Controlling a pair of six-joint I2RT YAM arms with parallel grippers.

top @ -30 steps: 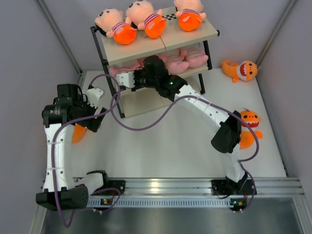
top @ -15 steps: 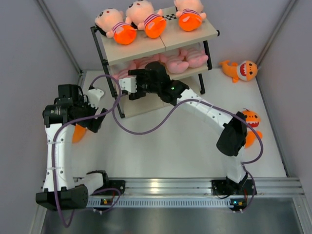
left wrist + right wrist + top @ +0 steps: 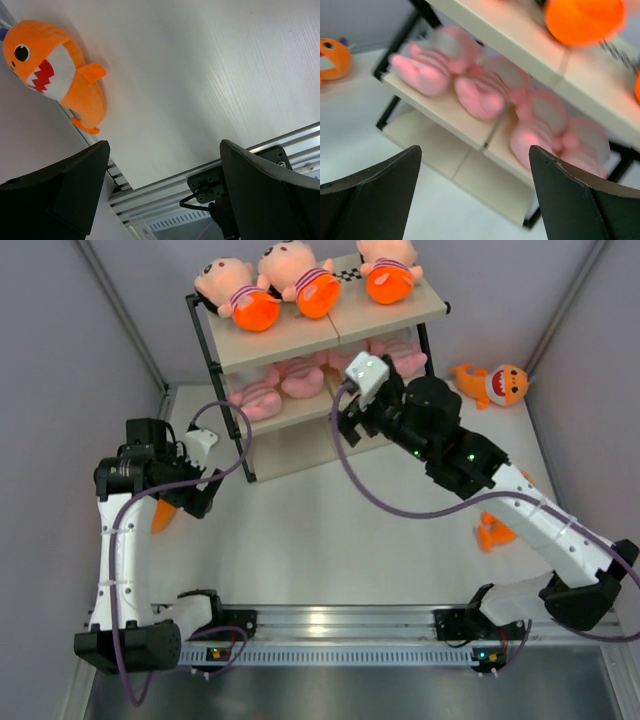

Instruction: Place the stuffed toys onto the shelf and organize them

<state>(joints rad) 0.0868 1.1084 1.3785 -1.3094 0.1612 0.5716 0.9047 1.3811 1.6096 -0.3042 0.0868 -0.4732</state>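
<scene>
Three dolls [image 3: 300,280] sit on the top board of the shelf [image 3: 300,340] in the overhead view. The pink animals [image 3: 290,380] fill the middle tier. Orange sharks lie on the desk [image 3: 330,530]: the far shark [image 3: 490,385], the right shark [image 3: 495,532] and the left shark [image 3: 160,515]. The right claw [image 3: 350,425] hangs just before the shelf.

From the left wrist, the left claw [image 3: 161,150] is spread and empty, with the left shark [image 3: 55,80] off to one side.

From the right wrist, the right claw [image 3: 475,150] is likewise spread, facing the pink animals [image 3: 475,90].

Shelving the sharks looks like the step in hand. The right claw would next need to centre over a shark on the right and pinch it.
</scene>
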